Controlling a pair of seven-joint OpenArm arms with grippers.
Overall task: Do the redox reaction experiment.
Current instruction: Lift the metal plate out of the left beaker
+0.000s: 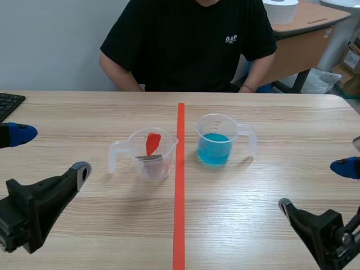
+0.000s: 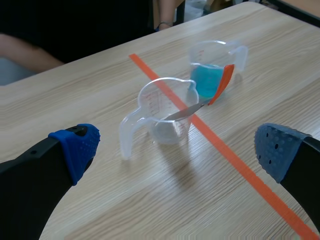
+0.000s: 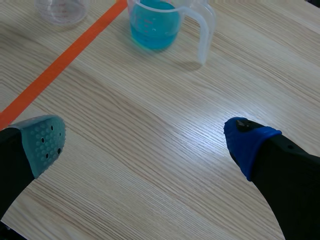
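At the near left, the left claw [image 1: 49,153] hovers low over the light wooden table [image 1: 84,225]. Its two fingers are spread wide with nothing between them.

Ahead of it, towards the middle of the table, stands a clear plastic measuring cup with printed markings [image 1: 151,159], upright, its handle turned to the left. In it sits a small tool with a grey metal blade and an orange-red handle [image 2: 222,84]. The tool's long axis is tilted: the blade end points down into the cup, and the handle end points up and out over the rim. In the left wrist view it leans on the side of the rim nearest the orange-red tape line [image 1: 179,197]. The tool is well apart from both claws, ahead of the left one and clear of its fingers.

The tape line runs straight away from the robot, just beside this cup.

Just across the line stands a second clear plastic measuring cup [image 1: 220,130], upright, with its handle to the right. It holds bright blue liquid [image 3: 150,25] to somewhat over half its height. The two cups are near each other but not touching.

At the near right, the right claw [image 3: 147,142] is also spread wide and holds nothing. The blue-filled cup is ahead of it.

A person in a black T-shirt [image 1: 185,45] sits at the far edge.
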